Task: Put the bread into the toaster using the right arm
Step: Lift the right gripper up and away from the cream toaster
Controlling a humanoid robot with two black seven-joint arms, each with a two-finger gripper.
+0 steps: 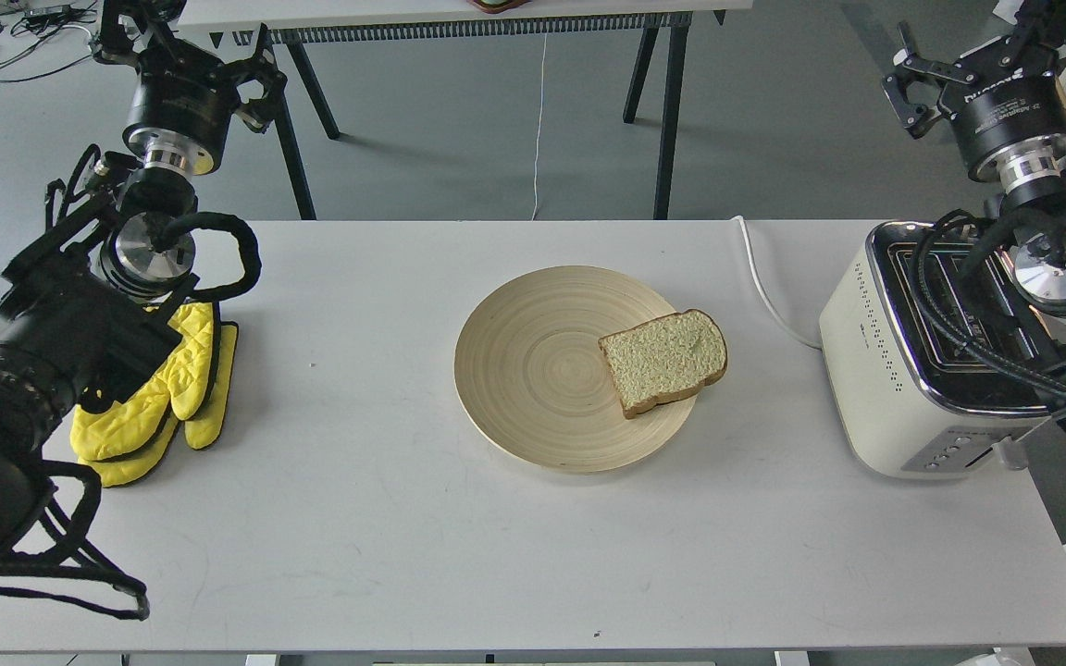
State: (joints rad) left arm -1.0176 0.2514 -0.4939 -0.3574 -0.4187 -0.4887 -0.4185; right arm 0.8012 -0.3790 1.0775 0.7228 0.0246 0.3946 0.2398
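Note:
The bread, a pale speckled slice with a brown crust, lies flat on the right side of a round wooden plate at the table's centre. The cream-white toaster stands at the table's right end, its chrome top and slots partly hidden by my right arm's cables. My right gripper hangs high above and behind the toaster, far from the bread, fingers spread open and empty. At the top left, my left gripper is raised beyond the table's back edge, also open and empty.
A pair of yellow oven mitts lies at the table's left, partly under my left arm. The toaster's white cord runs over the back edge between plate and toaster. Black legs of another table stand behind.

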